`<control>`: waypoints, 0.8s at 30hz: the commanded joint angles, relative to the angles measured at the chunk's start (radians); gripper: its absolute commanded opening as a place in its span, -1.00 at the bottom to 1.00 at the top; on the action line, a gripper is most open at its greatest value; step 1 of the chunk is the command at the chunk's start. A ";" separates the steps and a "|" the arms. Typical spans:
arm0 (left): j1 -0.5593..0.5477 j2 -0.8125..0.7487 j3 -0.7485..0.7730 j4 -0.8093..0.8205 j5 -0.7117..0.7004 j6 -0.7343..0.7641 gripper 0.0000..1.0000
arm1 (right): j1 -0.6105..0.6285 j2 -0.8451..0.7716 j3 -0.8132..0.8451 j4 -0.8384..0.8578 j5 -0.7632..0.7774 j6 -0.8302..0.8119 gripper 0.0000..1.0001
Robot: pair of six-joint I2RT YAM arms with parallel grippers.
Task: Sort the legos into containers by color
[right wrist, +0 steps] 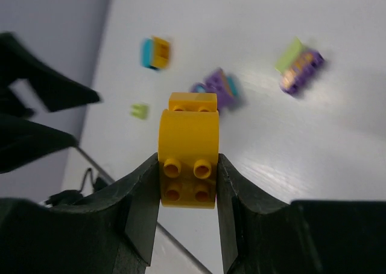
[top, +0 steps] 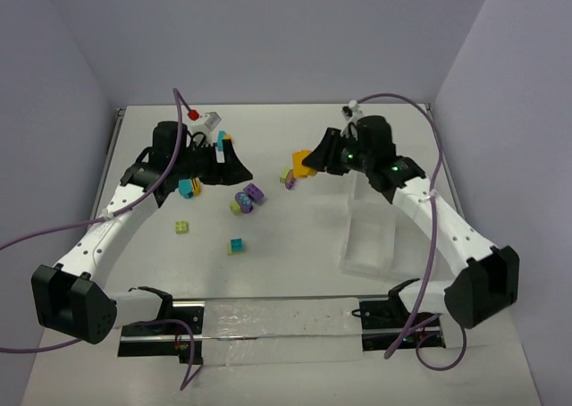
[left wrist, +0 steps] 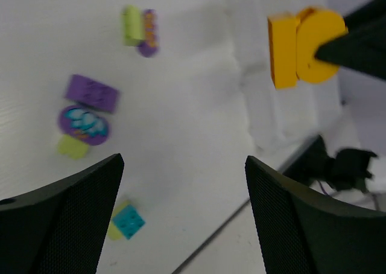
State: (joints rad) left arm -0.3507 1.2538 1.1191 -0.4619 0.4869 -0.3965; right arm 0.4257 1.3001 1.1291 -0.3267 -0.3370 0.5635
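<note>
Nearest, along near edge: clear strip (top: 277, 321) with black brackets. Beyond, at right: gripper (right wrist: 188, 164) pinching orange brick (right wrist: 188, 135), held aloft just left of tray's (top: 371, 241) far end. At far left: other gripper (left wrist: 184, 165) spread wide, empty. Between them: loose legos (top: 248, 198) scattered, left of tray.

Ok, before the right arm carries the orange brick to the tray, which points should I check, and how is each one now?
1. Right pincer shut on the orange brick: ok.
2. Brick lifted clear of the table: ok, it seems.
3. Held piece is one colour, both joined parts orange: ok.
4. Left pincer open and apart from the brick: ok.
5. Tray has a free compartment for it: cannot tell, the walls are too translucent.
</note>
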 commanded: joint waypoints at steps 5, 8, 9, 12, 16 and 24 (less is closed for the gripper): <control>0.010 0.008 -0.032 0.541 0.689 -0.302 0.82 | -0.085 -0.099 -0.048 0.353 -0.605 0.058 -1.00; 0.010 0.037 -0.046 0.750 0.733 -0.435 0.82 | -0.085 -0.099 -0.057 0.435 -0.669 0.118 -1.00; 0.009 0.045 -0.043 0.784 0.739 -0.459 0.82 | -0.085 -0.098 -0.066 0.473 -0.682 0.145 -1.00; 0.009 0.064 -0.028 0.804 0.739 -0.484 0.82 | -0.085 -0.087 -0.084 0.590 -0.726 0.227 -1.00; 0.000 0.088 -0.027 0.850 0.745 -0.524 0.79 | -0.082 -0.061 -0.075 0.648 -0.764 0.275 -1.00; -0.040 0.124 -0.031 1.078 0.738 -0.679 0.72 | -0.071 -0.031 -0.039 0.619 -0.792 0.259 -1.00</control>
State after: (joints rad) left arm -0.3702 1.3678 1.0779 0.4020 1.1957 -0.9634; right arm 0.3470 1.2557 1.0518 0.2311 -1.0790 0.8066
